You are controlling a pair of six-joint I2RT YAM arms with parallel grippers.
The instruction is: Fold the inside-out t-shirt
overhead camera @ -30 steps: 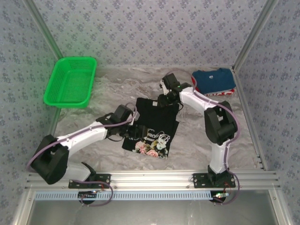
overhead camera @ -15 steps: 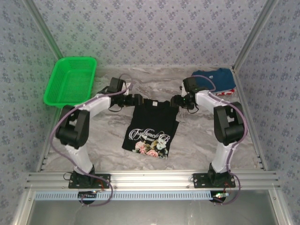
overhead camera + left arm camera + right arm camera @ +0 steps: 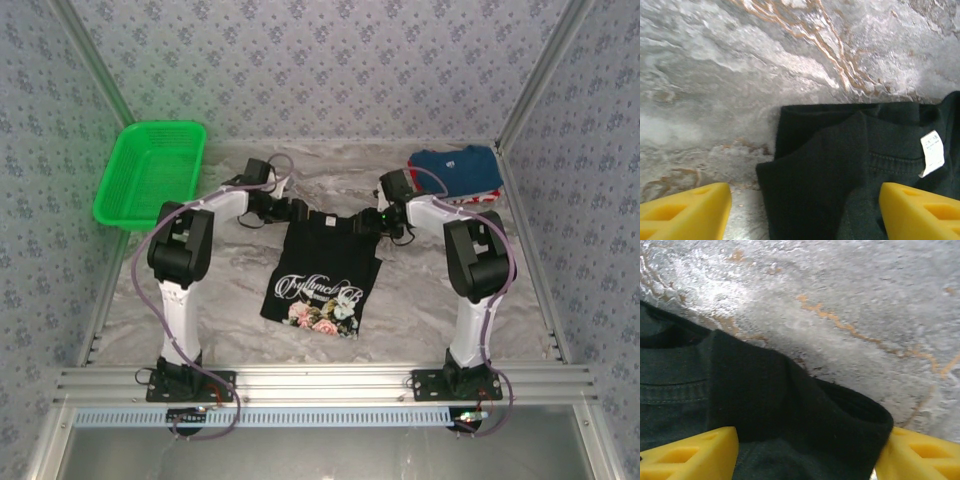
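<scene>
While both pincers stand wide over its far corners, the large black fabric t-shirt point(image 3: 320, 270) is not gripped by either. It lies in the middle of the grey marbled tabletop point(image 3: 420, 290), narrowed into a tall rectangle, with its flowered print towards the near edge. The left pincer point(image 3: 293, 211) sits at the far left corner and the right pincer point(image 3: 371, 221) at the far right one. In each wrist view the yellow fingers point(image 3: 685, 210) are spread, with a layered corner of cloth lying between them.

The step in hand looks like taking these two corners to bring the far edge over towards the near hem. To do it well, each pincer should come low enough to catch every layer at its corner, since pinching only the top layer would likely let the tucked sleeve slip out. Closing both together, lifting just clear and carrying evenly should keep the crease straight. The small white label point(image 3: 932, 152) near the collar helps to judge the centre.
</scene>
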